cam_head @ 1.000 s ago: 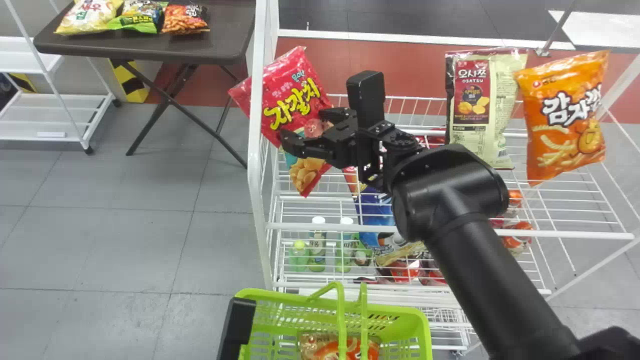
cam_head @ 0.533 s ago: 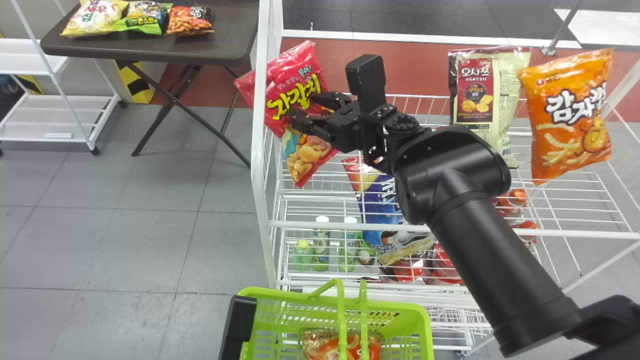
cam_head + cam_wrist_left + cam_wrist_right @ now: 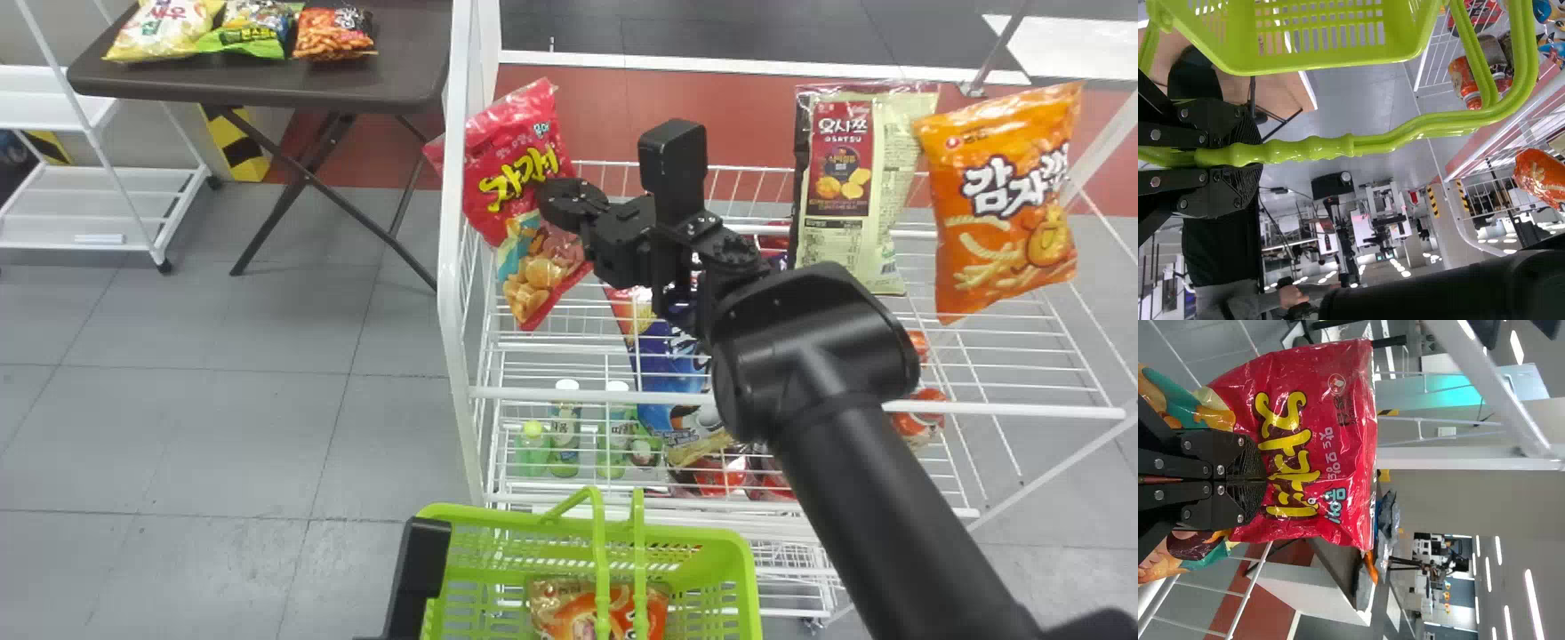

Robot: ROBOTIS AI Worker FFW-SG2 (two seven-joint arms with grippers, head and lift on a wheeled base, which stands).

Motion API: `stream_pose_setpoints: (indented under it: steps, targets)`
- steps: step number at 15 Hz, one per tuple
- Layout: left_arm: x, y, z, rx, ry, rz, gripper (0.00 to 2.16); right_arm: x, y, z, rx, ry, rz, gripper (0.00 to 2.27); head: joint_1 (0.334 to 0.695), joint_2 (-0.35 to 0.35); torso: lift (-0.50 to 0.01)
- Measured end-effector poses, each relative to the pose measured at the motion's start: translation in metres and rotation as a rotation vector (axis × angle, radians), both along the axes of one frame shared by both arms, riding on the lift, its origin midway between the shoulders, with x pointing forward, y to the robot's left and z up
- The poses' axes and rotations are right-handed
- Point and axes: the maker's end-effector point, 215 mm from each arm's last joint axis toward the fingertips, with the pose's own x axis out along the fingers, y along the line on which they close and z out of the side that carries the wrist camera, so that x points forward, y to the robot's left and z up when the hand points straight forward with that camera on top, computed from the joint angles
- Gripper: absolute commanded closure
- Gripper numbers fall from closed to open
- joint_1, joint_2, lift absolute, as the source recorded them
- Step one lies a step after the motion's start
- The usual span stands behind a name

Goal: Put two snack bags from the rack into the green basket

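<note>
Three upright snack bags on the upper tier of the rack (image 3: 578, 396), head view: one red bag (image 3: 533, 284), one pale bag (image 3: 858, 196), one orange bag (image 3: 1005, 204). Red bag leftmost, long axis tilted, top leaning to the robot's left. Right gripper (image 3: 557, 203), one, at its right-hand side, about mid-height. Green basket (image 3: 698, 536), one, nearer the robot and lower; within, one orange-and-brown bag (image 3: 573, 613). Dark table (image 3: 258, 87), one, bearing three small bags (image 3: 253, 31).

Left wrist view: left gripper (image 3: 1259, 157), one, clamped on the basket's handle (image 3: 1385, 143); by judgement it holds the basket ready.

Right wrist view: one pair of fingers, tips together, pinching the red bag's creased front. Right arm the nearer to it. Next, as judged: lift clear of the wire, then down and back toward the robot; the shallow pinch might slip.
</note>
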Motion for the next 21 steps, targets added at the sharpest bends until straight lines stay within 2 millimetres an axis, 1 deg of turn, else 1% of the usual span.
stream_pose_setpoints:
  steps: [1,2,4,6,8,9,11,12,14,15,17,20,21]
  targets:
    - [0.001,0.000,0.001,0.002,-0.003,0.000,2.14,-0.009,-0.006,0.004,0.014,-0.005,-0.010,2.24,0.695,-0.046,-0.007]
    - [0.001,0.001,0.001,0.004,-0.006,-0.001,2.14,-0.015,-0.017,0.006,0.022,-0.008,-0.023,2.24,0.695,-0.056,-0.007]
    - [0.001,0.000,0.002,0.011,-0.009,-0.005,2.14,-0.031,-0.045,0.008,0.036,-0.004,-0.053,2.24,0.695,-0.105,-0.007]
    - [0.000,-0.001,0.002,0.017,-0.011,-0.009,2.14,-0.050,-0.072,0.015,0.052,0.009,-0.083,2.24,0.695,-0.143,-0.007]
    - [0.000,-0.001,0.002,0.023,-0.012,-0.011,2.14,-0.081,-0.101,0.027,0.082,0.033,-0.109,2.24,0.695,-0.186,-0.007]
    - [0.001,-0.001,0.002,0.025,-0.014,-0.012,2.14,-0.096,-0.113,0.031,0.097,0.048,-0.122,2.24,0.695,-0.229,-0.007]
    - [0.006,-0.002,0.003,0.034,-0.024,-0.015,2.14,-0.130,-0.139,0.038,0.115,0.084,-0.149,2.24,0.695,-0.270,-0.007]
    - [0.008,-0.003,0.002,0.043,-0.029,-0.015,2.14,-0.148,-0.150,0.039,0.117,0.115,-0.152,2.24,0.695,-0.314,-0.007]
    - [0.010,-0.006,0.002,0.051,-0.032,-0.013,2.14,-0.181,-0.168,0.033,0.110,0.205,-0.162,2.24,0.695,-0.349,-0.007]
    - [0.010,-0.007,0.003,0.047,-0.032,-0.012,2.14,-0.196,-0.175,0.028,0.099,0.249,-0.173,2.24,0.695,-0.350,-0.007]
    - [0.010,-0.008,0.005,0.040,-0.032,-0.011,2.14,-0.231,-0.188,0.009,0.061,0.378,-0.197,2.24,0.695,-0.350,-0.007]
    - [0.009,-0.006,0.007,0.032,-0.035,0.005,2.14,-0.296,-0.196,-0.033,0.002,0.635,-0.222,2.24,0.695,-0.350,-0.007]
    - [0.009,-0.005,0.008,0.031,-0.036,0.012,2.14,-0.320,-0.198,-0.051,-0.019,0.734,-0.225,2.24,0.695,-0.350,-0.007]
